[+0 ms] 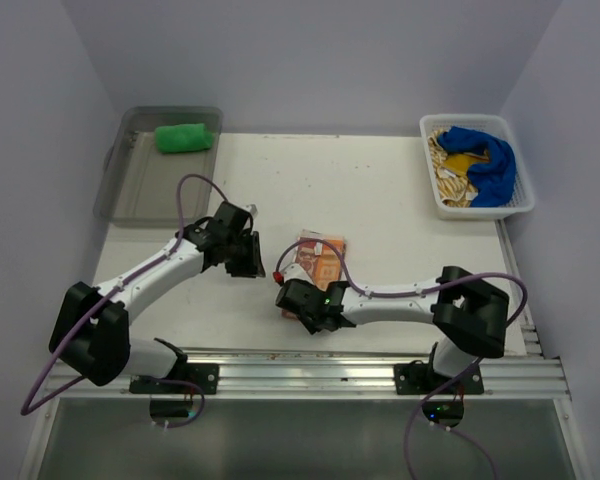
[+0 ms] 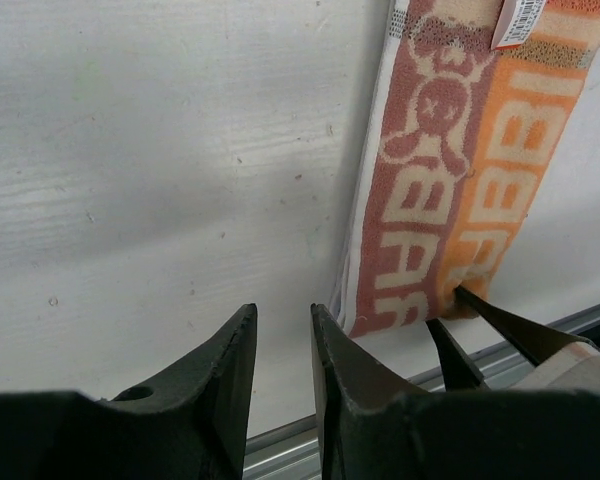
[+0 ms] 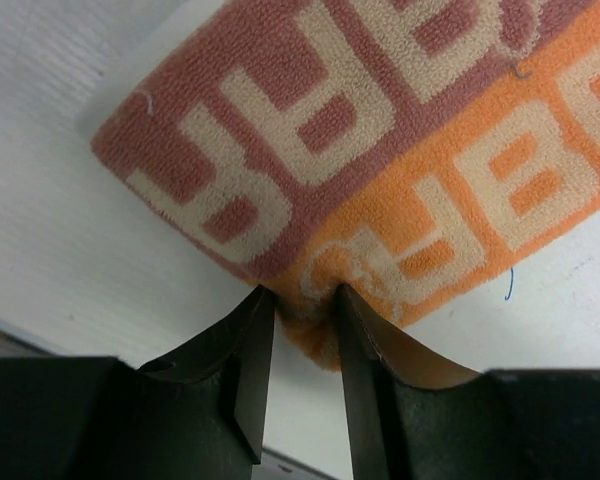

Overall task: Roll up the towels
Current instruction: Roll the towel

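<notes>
Jaws of our right gripper [image 3: 298, 312] pinch the orange-and-white towel [image 3: 380, 160] at its near edge; our left gripper [image 2: 283, 335] stands slightly apart, empty, beside it. We should roll evenly, edges aligned.

The folded towel [image 1: 320, 256] lies mid-surface [image 1: 380, 210]. Behind it to the far left, a rolled towel [image 1: 184, 137] sits in a tray [image 1: 130, 195]; behind it to the far right, a basket [image 1: 480, 212] holds towels [image 1: 485, 165].

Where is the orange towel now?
Top view: the orange towel lies mid-table, near edge pinched by the right gripper, with the left gripper just to its left.
</notes>
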